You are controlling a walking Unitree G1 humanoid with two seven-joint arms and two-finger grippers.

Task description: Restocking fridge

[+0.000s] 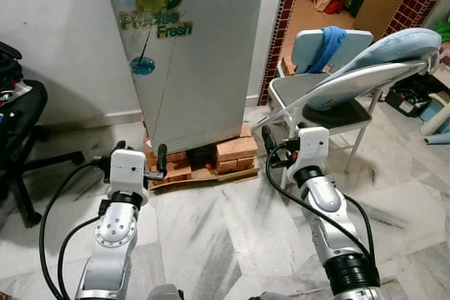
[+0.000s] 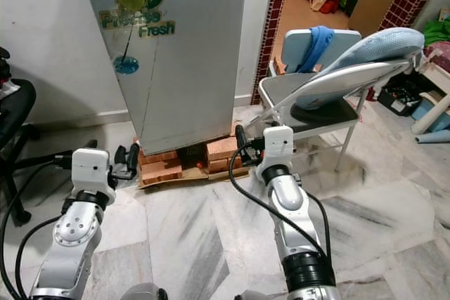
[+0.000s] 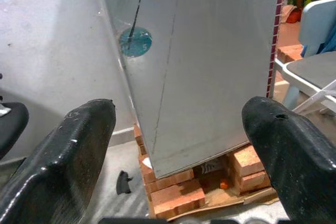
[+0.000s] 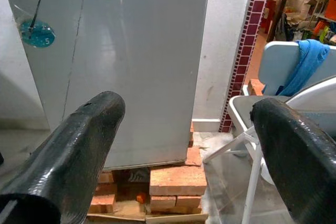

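Closed silver fridge (image 1: 193,54) on a stack of bricks (image 1: 211,159), faced by both grippers.

The fridge top is cut off by the frame edge; its door sticker (image 1: 155,12) reads "Fresh" clearly, the word above it only in part. A small orange item (image 4: 140,198) under the fridge is too small to identify. The left gripper (image 3: 184,145) and right gripper (image 4: 184,145) are each spread wide, holding and touching nothing, raised toward the lower door. A folding chair (image 1: 330,100) carrying a padded board (image 1: 394,54) stands just beside the fridge, on the robot's right.
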